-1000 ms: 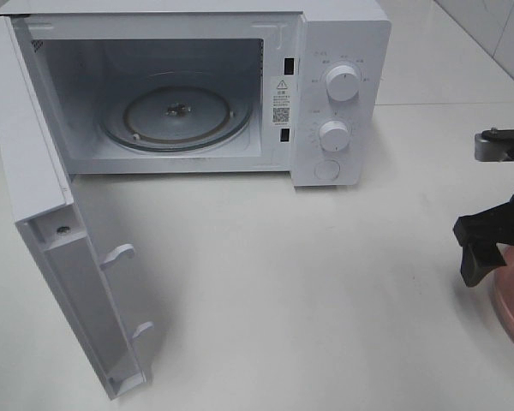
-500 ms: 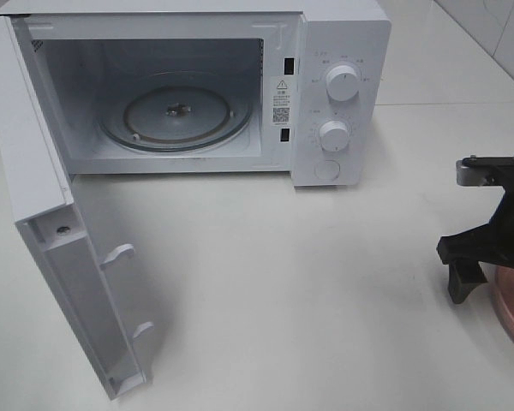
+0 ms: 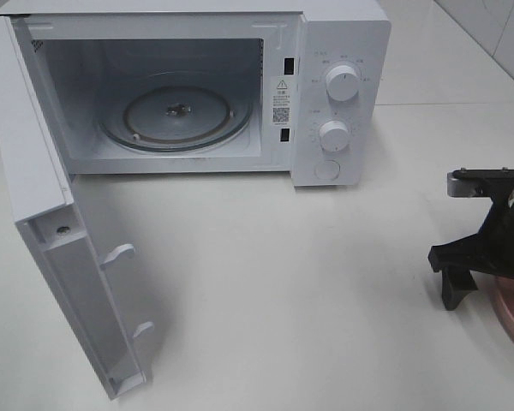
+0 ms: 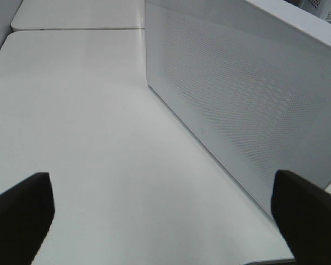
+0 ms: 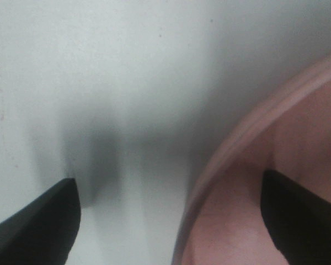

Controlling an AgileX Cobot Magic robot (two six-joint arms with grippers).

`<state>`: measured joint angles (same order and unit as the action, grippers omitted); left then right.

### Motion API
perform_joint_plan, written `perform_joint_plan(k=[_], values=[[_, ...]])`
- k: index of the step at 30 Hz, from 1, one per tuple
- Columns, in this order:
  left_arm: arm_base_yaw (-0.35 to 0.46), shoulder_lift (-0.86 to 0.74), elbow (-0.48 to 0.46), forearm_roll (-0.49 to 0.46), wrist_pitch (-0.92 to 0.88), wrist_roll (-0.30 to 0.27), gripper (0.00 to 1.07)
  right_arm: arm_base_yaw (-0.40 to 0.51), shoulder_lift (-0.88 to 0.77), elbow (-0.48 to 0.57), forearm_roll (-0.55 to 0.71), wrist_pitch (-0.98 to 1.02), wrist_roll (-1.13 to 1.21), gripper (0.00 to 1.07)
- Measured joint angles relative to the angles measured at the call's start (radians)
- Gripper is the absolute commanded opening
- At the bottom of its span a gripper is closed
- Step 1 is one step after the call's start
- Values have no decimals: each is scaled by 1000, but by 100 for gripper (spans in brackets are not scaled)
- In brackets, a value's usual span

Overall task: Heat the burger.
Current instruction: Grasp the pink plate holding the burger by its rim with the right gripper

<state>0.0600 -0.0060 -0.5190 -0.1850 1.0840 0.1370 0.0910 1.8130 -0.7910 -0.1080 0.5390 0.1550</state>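
Burger out of view, right gripper (image 5: 168, 221) spread wide astride pink plate (image 5: 309, 127) rim, left gripper (image 4: 165, 221) agape near microwave door (image 4: 237, 94)

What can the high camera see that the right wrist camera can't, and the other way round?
Only the high view shows the microwave, its door open and the glass turntable inside. Only the right wrist view shows clearly that the open right gripper straddles the plate rim. Both show plate, gripper and white table.

Right arm (image 3: 501, 235) matte black, grey bracket (image 3: 473, 182), perhaps screwed; blunt black jaws
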Motion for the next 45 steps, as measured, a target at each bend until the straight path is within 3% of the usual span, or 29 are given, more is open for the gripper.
perform_joint_plan(k=[13, 16, 18, 19, 20, 21, 22, 23, 24, 25, 26, 45], values=[[0, 0, 0, 0, 0, 0, 100, 0, 12, -3, -30, -5, 0, 74], [0, 0, 0, 0, 0, 0, 100, 0, 12, -3, -34, -4, 0, 66], [0, 0, 0, 0, 0, 0, 100, 0, 13, -3, -62, 0, 22, 49], [0, 0, 0, 0, 0, 0, 100, 0, 13, -3, -62, 0, 22, 49], [0, 0, 0, 0, 0, 0, 100, -1, 13, -3, -74, 0, 37, 36], [0, 0, 0, 0, 0, 0, 100, -1, 13, -3, -74, 0, 37, 36], [0, 0, 0, 0, 0, 0, 100, -1, 13, -3, -97, 1, 68, 22], [0, 0, 0, 0, 0, 0, 100, -1, 13, -3, -106, 1, 81, 15], [0, 0, 0, 0, 0, 0, 100, -1, 13, -3, -106, 1, 81, 15], [0, 0, 0, 0, 0, 0, 100, -1, 11, -3, -105, 5, 107, 3], [0, 0, 0, 0, 0, 0, 100, 0, 10, -3, -105, 15, 118, 0], [0, 0, 0, 0, 0, 0, 100, 7, 8, -11, -129, 30, 152, 0]])
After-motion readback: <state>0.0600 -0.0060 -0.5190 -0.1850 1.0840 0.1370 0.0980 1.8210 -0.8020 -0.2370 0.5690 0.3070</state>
